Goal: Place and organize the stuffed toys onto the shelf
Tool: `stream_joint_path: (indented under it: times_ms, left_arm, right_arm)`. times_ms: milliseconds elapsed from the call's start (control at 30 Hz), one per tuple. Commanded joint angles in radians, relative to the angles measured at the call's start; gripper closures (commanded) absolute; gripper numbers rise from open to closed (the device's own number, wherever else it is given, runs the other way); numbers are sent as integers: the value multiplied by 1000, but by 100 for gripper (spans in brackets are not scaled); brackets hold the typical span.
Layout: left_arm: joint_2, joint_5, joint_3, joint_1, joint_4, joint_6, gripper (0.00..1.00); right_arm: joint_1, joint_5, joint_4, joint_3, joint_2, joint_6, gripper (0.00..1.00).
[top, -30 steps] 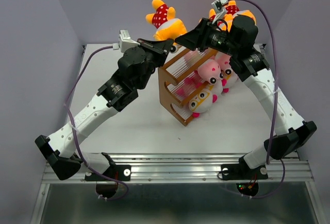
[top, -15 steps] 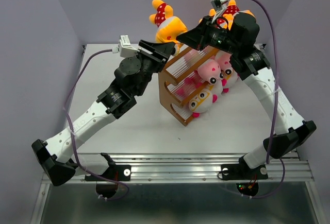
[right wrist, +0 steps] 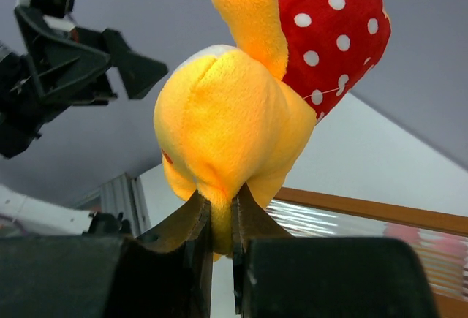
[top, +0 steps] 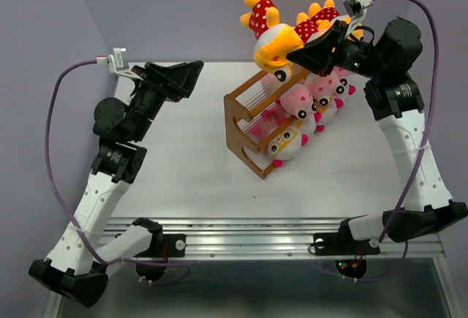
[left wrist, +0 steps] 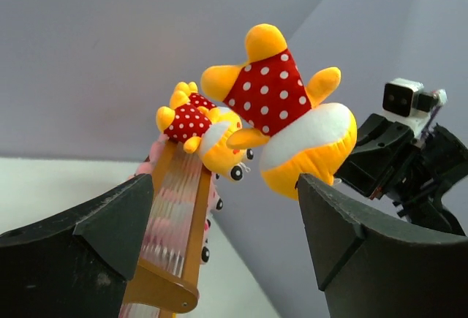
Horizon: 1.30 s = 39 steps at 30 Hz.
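Note:
My right gripper (right wrist: 221, 216) is shut on a fold of a yellow-orange stuffed toy (right wrist: 227, 120) in red polka-dot clothing. In the top view this toy (top: 272, 39) hangs above the far end of the wooden shelf (top: 245, 124), pinched by the right gripper (top: 298, 55). A second yellow toy (top: 322, 15) lies on the shelf's top behind it, also seen from the left wrist (left wrist: 196, 124). Pink toys (top: 297, 100) and a white-faced toy with orange glasses (top: 284, 142) fill the tiers. My left gripper (top: 184, 75) stands open and empty, well left of the shelf.
The shelf (left wrist: 175, 223) stands at an angle on the white table (top: 183, 179), towards the back right. Grey walls close in the back and both sides. The metal rail (top: 248, 237) with the arm bases runs along the near edge.
The left gripper opened, let go of the yellow toy and drew back to the left. The right gripper closed on that toy and carried it up and to the right.

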Motion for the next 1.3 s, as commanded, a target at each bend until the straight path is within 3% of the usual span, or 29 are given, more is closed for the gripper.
stream_joint_path:
  times_ms: [0,167,300,467,800,933,1033,1067,1133,1167,1267]
  left_arm:
    - [54,370,57,111,116,66,8]
    - [133,522,138,126,169,151,6]
    - [174,597,184,126,169,229,6]
    - [206,714,165,119,280,168,6]
    - [243,728,146,93,291,137,6]
    - [274,755,178,57,291,122,12]
    - [298,781,200,30,294,111,39]
    - [305,786,203,30,296,96,66]
    - [302,784,198,30,299,86,93]
    - [288,766,194,31,299,88,100]
    - [247,728,159,39,293,91,100]
  right_arm:
    - [2,-280,6,-12,15,7,99]
    - [2,-374,41,-64,9,45,99]
    - [2,-429,188,-143,-7,167,99]
    - [2,-469,304,-169,-13,254,99]
    - [60,-514,469,-189,1,392,99]
    - [80,-502,500,-207,4,410,99]
    - [80,-489,503,-201,15,412,99]
    - [80,-486,500,-196,22,407,99]
    - [80,-477,495,-184,27,398,94]
    - [80,-474,489,-181,32,388,91]
    - [47,-466,446,-155,48,355,85]
